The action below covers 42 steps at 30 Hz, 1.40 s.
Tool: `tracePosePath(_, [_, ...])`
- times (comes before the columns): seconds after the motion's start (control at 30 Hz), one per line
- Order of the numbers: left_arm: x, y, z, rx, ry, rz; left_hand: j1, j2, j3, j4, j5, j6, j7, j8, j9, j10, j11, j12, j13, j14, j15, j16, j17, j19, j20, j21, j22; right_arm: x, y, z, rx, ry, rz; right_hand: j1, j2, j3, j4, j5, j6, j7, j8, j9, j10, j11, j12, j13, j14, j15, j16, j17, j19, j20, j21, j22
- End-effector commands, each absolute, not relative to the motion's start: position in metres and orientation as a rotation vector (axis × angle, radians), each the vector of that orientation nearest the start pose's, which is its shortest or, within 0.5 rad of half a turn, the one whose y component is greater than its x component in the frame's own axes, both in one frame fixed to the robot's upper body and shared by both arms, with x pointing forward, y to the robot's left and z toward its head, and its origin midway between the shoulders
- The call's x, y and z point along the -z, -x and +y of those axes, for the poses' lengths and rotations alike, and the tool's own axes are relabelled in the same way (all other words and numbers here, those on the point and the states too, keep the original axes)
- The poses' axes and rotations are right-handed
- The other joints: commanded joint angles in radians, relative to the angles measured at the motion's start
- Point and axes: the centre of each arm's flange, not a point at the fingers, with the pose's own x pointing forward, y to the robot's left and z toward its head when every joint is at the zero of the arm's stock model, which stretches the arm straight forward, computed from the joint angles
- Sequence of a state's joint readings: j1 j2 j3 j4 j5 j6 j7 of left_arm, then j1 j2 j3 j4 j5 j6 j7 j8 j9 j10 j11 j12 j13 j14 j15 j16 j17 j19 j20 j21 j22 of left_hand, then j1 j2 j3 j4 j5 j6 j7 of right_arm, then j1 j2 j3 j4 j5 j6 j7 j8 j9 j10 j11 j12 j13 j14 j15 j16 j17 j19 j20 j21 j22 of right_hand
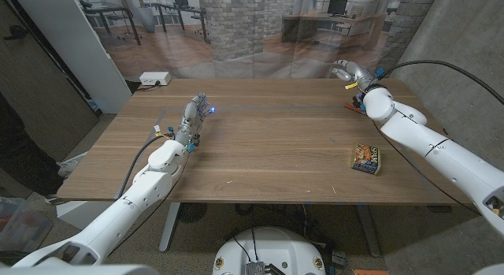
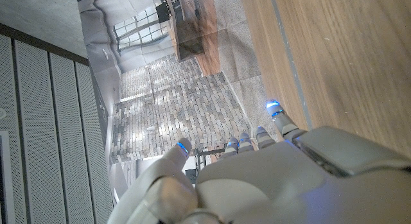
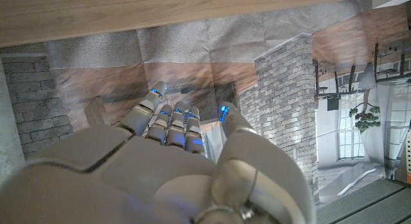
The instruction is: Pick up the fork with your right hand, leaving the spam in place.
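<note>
Right hand [image 1: 346, 72] seen raised at upper right, fingers spread, nothing held; no fork made out; spam tin [image 1: 366, 158] lies below it.

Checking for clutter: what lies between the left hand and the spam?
Only bare table between the left hand and the spam, seen in the head view.

Dim, even overhead light; soft shadows on surface [image 1: 268, 141]. Head view sharp, slight edge distortion. Wrist views: near robot hand [image 3: 167, 172] blurry, blue LED glow on fingertips [image 2: 273, 107]. No strong glare.
</note>
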State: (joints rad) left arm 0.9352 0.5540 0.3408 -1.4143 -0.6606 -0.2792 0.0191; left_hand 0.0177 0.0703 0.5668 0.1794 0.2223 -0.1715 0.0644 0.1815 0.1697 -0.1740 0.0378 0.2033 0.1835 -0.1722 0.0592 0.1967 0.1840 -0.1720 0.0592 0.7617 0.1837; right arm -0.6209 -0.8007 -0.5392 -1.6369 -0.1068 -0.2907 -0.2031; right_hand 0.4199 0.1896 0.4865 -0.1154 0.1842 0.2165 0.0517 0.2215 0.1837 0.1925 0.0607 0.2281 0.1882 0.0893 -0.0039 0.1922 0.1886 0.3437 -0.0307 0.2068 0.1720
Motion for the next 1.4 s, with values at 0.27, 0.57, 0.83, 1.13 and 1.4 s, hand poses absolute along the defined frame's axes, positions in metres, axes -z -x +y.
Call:
tracePosePath(0.27, [0.046, -0.625, 0.297, 0.177, 0.052, -0.589, 0.000, 0.098, 0.001, -0.001, 0.005, -0.116, 0.009, 0.002, 0.005, -0.112, 0.005, 0.002, 0.005, -0.161, 0.006, 0.003, 0.001, -0.163, 0.001, -0.004, 0.002, -0.124, -0.624, -0.307, 0.305, 1.203, -0.506, 0.026, 0.001, 0.013, 0.000, -0.005, 0.000, -0.013, -0.007, 0.006, -0.004, -0.011, -0.007, 0.005, -0.007, -0.007, -0.002, 0.000, -0.003, -0.004, -0.003, 0.003])
tracePosePath(0.57, [0.047, -0.623, 0.297, 0.173, 0.050, -0.588, 0.000, 0.098, 0.001, 0.000, 0.005, -0.116, 0.010, 0.002, 0.005, -0.111, 0.007, 0.002, 0.005, -0.161, 0.005, 0.003, 0.001, -0.162, 0.000, -0.005, 0.002, -0.131, -0.624, -0.309, 0.326, 1.283, -0.472, 0.035, 0.002, 0.018, -0.001, -0.005, 0.002, -0.018, -0.008, 0.006, -0.003, -0.017, -0.008, 0.005, -0.007, -0.012, -0.001, 0.000, -0.003, -0.004, -0.003, 0.003])
tracePosePath(0.83, [0.047, -0.621, 0.296, 0.174, 0.048, -0.587, -0.001, 0.097, 0.000, -0.001, 0.005, -0.116, 0.009, 0.002, 0.005, -0.112, 0.006, 0.001, 0.005, -0.161, 0.006, 0.003, 0.001, -0.162, 0.001, -0.006, 0.002, -0.134, -0.628, -0.311, 0.334, 1.352, -0.435, 0.043, 0.002, 0.022, -0.002, -0.004, 0.006, -0.022, -0.008, 0.007, 0.004, -0.021, -0.007, 0.005, -0.004, -0.016, 0.000, -0.001, -0.002, -0.004, -0.004, 0.002])
tracePosePath(1.13, [0.048, -0.618, 0.296, 0.171, 0.044, -0.585, -0.001, 0.097, 0.000, -0.001, 0.005, -0.116, 0.009, 0.002, 0.005, -0.111, 0.006, 0.002, 0.005, -0.161, 0.005, 0.003, 0.001, -0.163, 0.002, -0.008, 0.002, -0.139, -0.633, -0.311, 0.352, 1.430, -0.386, 0.054, 0.003, 0.027, -0.004, -0.004, 0.013, -0.024, -0.007, 0.008, 0.008, -0.027, -0.007, 0.005, -0.002, -0.019, 0.000, -0.002, -0.001, -0.006, -0.004, 0.002])
tracePosePath(1.4, [0.048, -0.615, 0.296, 0.166, 0.040, -0.584, -0.001, 0.097, 0.000, 0.000, 0.005, -0.116, 0.009, 0.002, 0.005, -0.112, 0.005, 0.001, 0.005, -0.161, 0.005, 0.003, 0.001, -0.161, 0.001, -0.008, 0.002, -0.141, -0.639, -0.312, 0.365, 1.473, -0.352, 0.064, 0.002, 0.032, -0.007, -0.003, 0.015, -0.028, -0.007, 0.009, 0.010, -0.031, -0.007, 0.005, 0.000, -0.024, 0.000, -0.003, 0.002, -0.008, -0.003, 0.002])
